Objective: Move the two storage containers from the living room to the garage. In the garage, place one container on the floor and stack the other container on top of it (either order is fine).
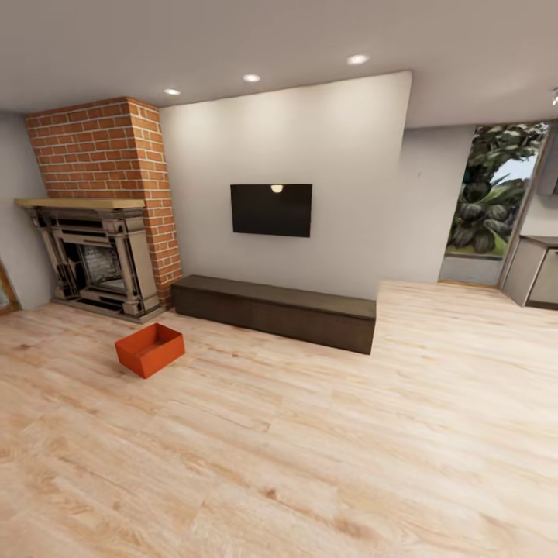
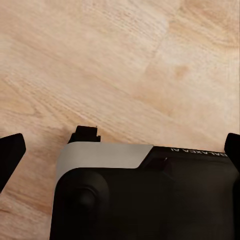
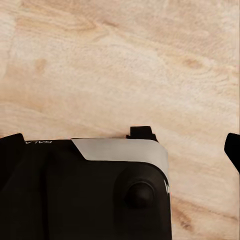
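Note:
One orange-red open-topped storage container point(image 1: 150, 349) sits on the light wood plank floor point(image 1: 310, 434) of the living room, left of centre and in front of the brick fireplace point(image 1: 101, 232). It is empty and stands apart from everything else. In the left wrist view my left gripper point(image 2: 120, 150) is open, its dark fingertips point(image 2: 10, 155) spread wide over the wood floor and part of my own dark body. My right gripper point(image 3: 120, 145) is open too, with one fingertip point(image 3: 233, 149) at the picture's edge. Neither holds anything.
A long dark low cabinet point(image 1: 275, 310) runs along the white wall under the wall TV point(image 1: 271, 209). At the right, a doorway point(image 1: 488, 209) shows greenery outside, with grey cabinets point(image 1: 535, 271) beside it. Wide wood floor lies between me and the container.

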`<state>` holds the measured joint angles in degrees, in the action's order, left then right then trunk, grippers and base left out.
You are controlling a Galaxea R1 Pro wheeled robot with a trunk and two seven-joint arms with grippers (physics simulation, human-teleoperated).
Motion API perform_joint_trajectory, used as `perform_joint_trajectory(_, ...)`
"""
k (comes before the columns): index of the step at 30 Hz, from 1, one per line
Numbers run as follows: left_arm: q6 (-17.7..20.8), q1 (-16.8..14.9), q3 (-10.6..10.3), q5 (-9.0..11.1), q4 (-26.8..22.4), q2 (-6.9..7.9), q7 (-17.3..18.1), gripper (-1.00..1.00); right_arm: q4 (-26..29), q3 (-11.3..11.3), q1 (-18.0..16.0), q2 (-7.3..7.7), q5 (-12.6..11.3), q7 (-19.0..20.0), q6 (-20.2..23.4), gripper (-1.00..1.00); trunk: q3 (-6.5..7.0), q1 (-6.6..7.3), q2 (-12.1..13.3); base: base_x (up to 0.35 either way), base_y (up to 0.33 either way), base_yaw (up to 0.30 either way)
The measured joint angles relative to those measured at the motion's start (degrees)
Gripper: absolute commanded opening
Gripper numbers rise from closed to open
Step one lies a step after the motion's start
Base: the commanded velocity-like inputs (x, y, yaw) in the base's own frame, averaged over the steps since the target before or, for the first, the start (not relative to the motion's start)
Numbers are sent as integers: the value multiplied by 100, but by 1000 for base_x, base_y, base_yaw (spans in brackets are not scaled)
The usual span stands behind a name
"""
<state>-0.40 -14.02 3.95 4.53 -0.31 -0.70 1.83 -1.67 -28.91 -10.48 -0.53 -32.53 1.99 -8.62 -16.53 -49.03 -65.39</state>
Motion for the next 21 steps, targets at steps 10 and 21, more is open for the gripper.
perform_joint_trajectory(10,0,0,0,0,0,0,0,100,0,0,0,2,2,0,-1,100,0,0,0,327,0,216)
perform_joint_trajectory(21,0,-1,0,0,1,0,0,100,0,0,1,4,1,0,-4,100,0,0,0,326,0,10)
